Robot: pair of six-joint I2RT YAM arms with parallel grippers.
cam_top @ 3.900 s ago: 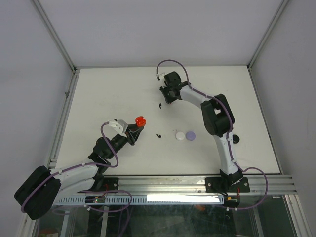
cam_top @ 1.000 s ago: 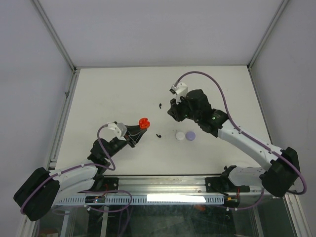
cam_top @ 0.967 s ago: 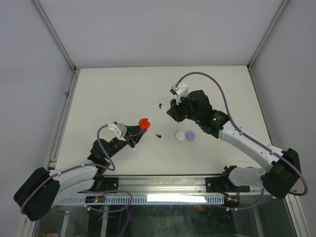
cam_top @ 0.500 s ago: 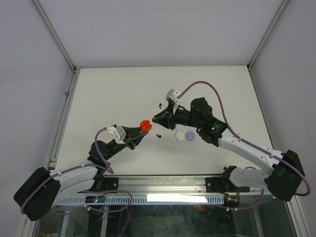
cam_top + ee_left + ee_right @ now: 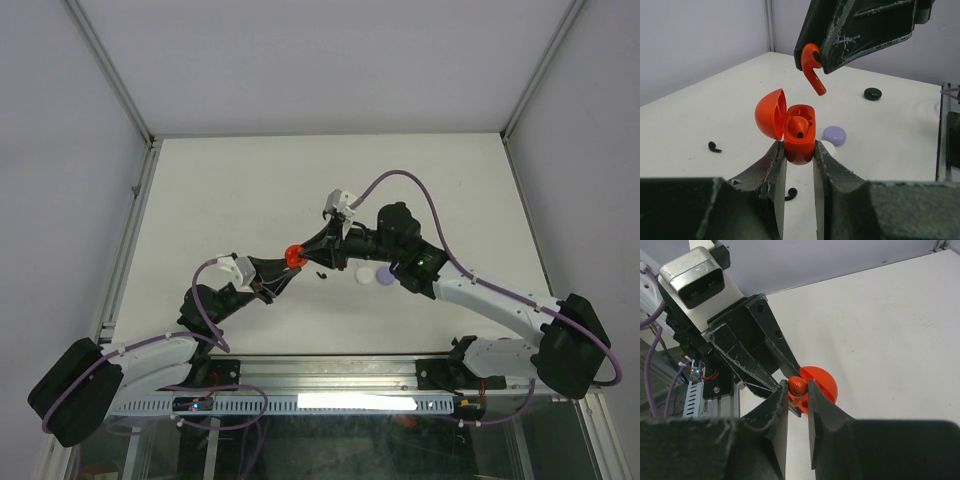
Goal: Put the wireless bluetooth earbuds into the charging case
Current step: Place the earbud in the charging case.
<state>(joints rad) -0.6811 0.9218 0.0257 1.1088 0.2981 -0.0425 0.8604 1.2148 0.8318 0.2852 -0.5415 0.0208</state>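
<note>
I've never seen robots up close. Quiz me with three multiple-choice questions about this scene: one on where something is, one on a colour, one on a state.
1. Where is the red earbud pinched by the right arm's fingers?
A. Seated inside the case
B. Just above the open case
C. Far away from the case

2. What colour is the charging case gripped between the left arm's fingers?
A. Red
B. White
C. Black

3. How is that case's lid?
A. Shut
B. Missing
C. Swung open

Answers:
1 B: the held bud hangs over the case, not yet in it.
2 A: its shell and lid are both red.
3 C: the lid stands tilted back, and a second bud shows seated inside.
</note>
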